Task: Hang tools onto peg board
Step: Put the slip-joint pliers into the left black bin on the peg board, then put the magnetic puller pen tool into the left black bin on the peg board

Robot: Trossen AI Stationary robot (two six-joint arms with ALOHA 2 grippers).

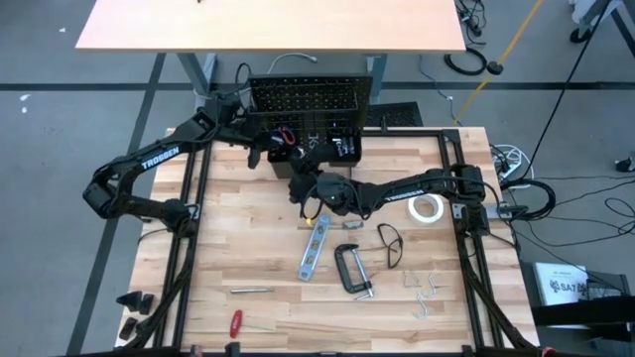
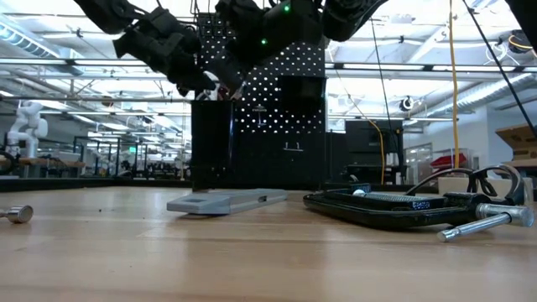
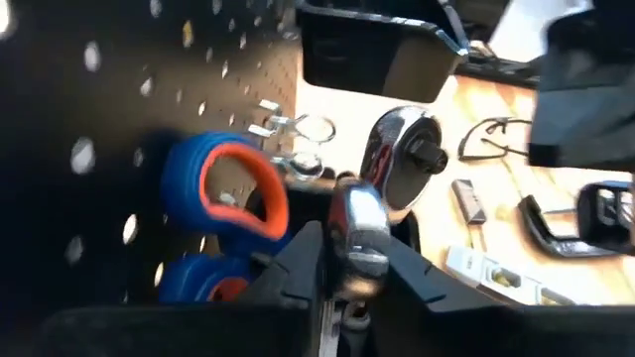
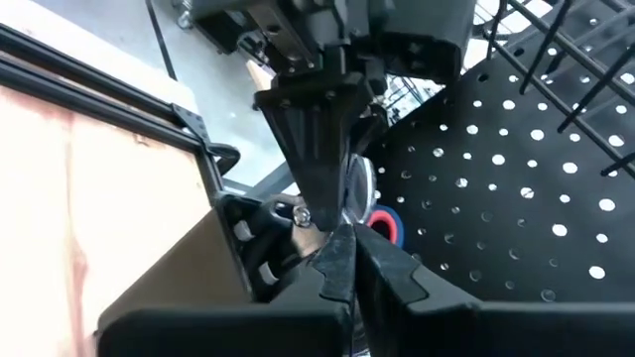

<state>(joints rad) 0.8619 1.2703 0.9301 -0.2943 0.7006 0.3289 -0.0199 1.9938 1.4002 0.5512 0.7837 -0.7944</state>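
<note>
While the left gripper point(image 3: 342, 273) pinches the wrench point(image 3: 382, 193) at the peg board point(image 1: 310, 97), its long axis runs to 12 o'clock from the fingers, right gripper point(image 4: 337, 263) pressed together just beside.

We see a light wooden table point(image 1: 248, 248) with the black peg board point(image 1: 310, 99) standing at its far edge. On its top lie a blue-silver level point(image 1: 315, 248), a black C-clamp point(image 1: 352, 270), glasses point(image 1: 390, 243) and a white tape roll point(image 1: 427, 208). Nearer the front edge lie some metal hooks point(image 1: 425, 291), a slim metal tool point(image 1: 250, 292) and a red screwdriver point(image 1: 236, 320).
</note>
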